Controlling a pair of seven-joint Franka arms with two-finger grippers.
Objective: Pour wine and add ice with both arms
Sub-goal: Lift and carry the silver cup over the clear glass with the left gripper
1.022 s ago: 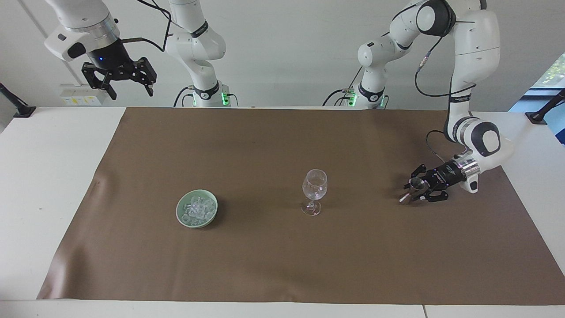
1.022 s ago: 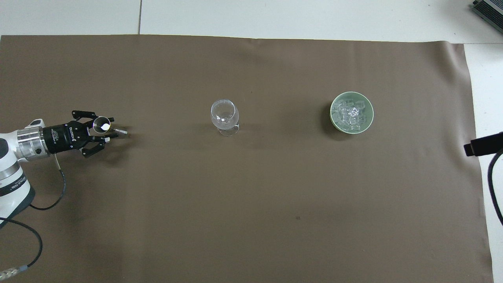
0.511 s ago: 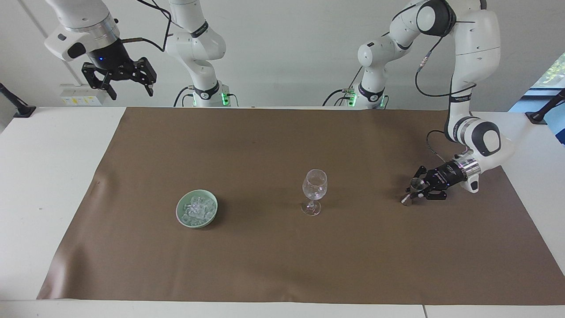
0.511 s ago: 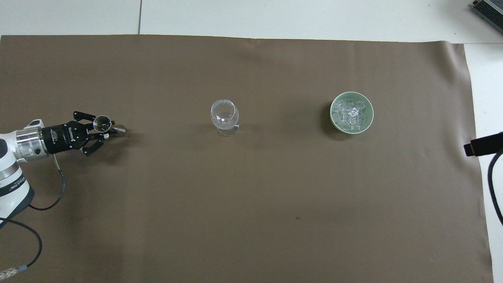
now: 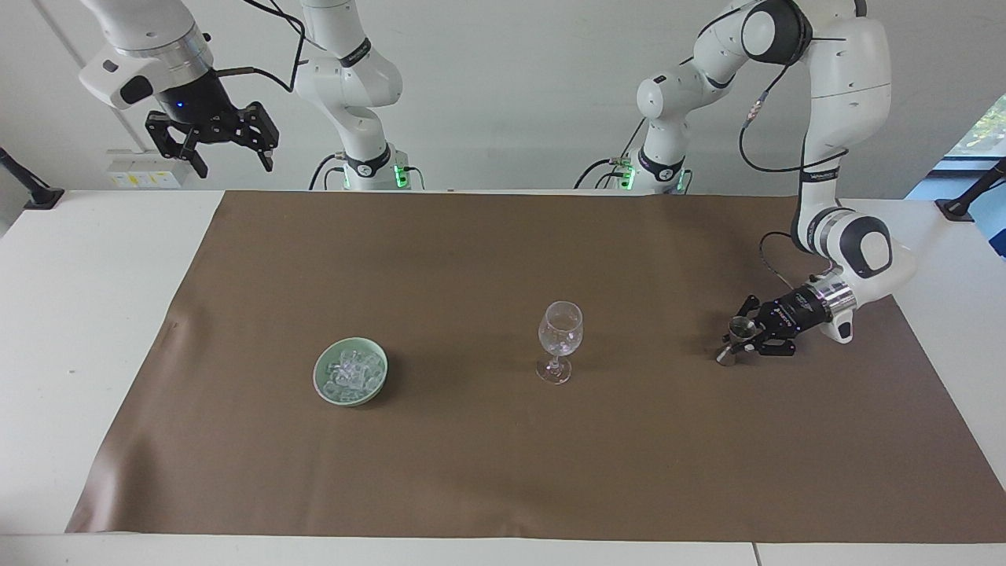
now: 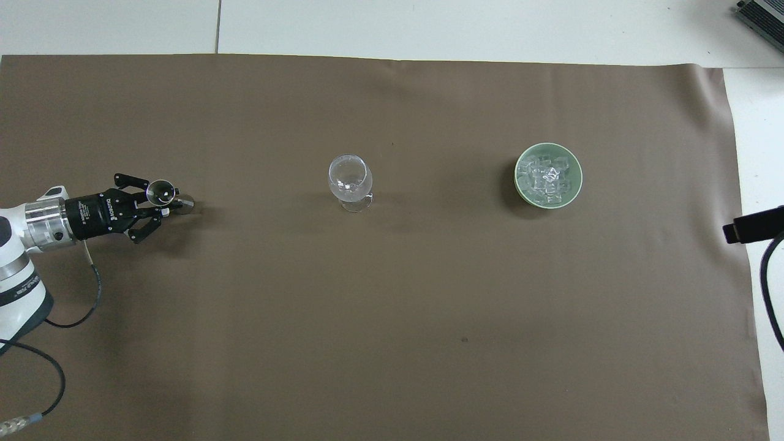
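Left hand (image 5: 745, 336) clamps a small metal cup (image 5: 737, 330); ice (image 5: 351, 370) — clear glassy cubes — fills a green bowl (image 5: 323, 385).

White table (image 5: 94, 314), brown mat (image 5: 487, 456) carrying wine glass (image 5: 559, 339) and ice bowl (image 5: 350, 371).

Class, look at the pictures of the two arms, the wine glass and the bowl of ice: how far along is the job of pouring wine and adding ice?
Done: nothing shows as finished. The wine glass looks clear, and the ice still lies in the green bowl.
In hand: the left tool is low at a small metal cup on the brown mat.
Left: pouring and adding ice. The right tool waits up high, open.
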